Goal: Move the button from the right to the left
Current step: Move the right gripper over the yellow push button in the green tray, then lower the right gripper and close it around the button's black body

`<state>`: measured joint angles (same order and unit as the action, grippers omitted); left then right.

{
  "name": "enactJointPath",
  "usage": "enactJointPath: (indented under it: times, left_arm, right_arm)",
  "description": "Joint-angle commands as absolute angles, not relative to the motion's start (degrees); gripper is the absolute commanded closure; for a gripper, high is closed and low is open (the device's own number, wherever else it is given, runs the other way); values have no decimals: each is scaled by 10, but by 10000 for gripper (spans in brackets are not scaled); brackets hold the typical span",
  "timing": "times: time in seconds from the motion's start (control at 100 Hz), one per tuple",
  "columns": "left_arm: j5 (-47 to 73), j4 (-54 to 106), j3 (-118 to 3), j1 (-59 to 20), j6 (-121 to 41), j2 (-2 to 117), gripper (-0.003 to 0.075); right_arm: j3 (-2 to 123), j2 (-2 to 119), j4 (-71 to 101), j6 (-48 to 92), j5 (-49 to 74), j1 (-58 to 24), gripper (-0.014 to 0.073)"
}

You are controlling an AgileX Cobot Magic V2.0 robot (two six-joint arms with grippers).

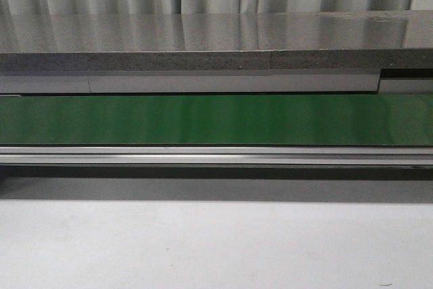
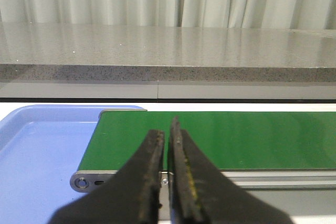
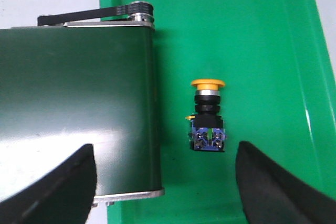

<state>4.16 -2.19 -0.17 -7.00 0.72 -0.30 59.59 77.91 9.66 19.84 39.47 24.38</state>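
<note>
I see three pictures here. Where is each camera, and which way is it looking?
Front view: faces forward over the white table at the green belt; no arm shows.
Left wrist view: on the left arm, looking level along the shut left gripper at the belt's end and a blue tray.
Right wrist view: on the right arm, looking down past the open right gripper at the button in a green tray.
All three show the belt.

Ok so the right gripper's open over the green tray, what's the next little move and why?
Probably lower the right gripper straight down around the button. The button lies on its side in the green tray, beside the end of the green belt, untouched. The fingers are spread wide on either side of it, so descending before closing looks sensible.
</note>
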Motion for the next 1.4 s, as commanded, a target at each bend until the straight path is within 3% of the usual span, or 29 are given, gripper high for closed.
enactJointPath:
  times: [0.0, 0.35, 1.39]
  left_arm:
    - [-10, -21, 22, -73, 14, -24, 715]
    - [-10, -21, 22, -73, 14, -24, 715]
    - [-10, -21, 22, -73, 14, -24, 715]
  right_arm:
    - [617, 794, 154, 261, 349, 274, 75]
    - [618, 891, 168, 323, 285, 336, 75]
    - [639, 1019, 169, 366, 275, 337, 75]
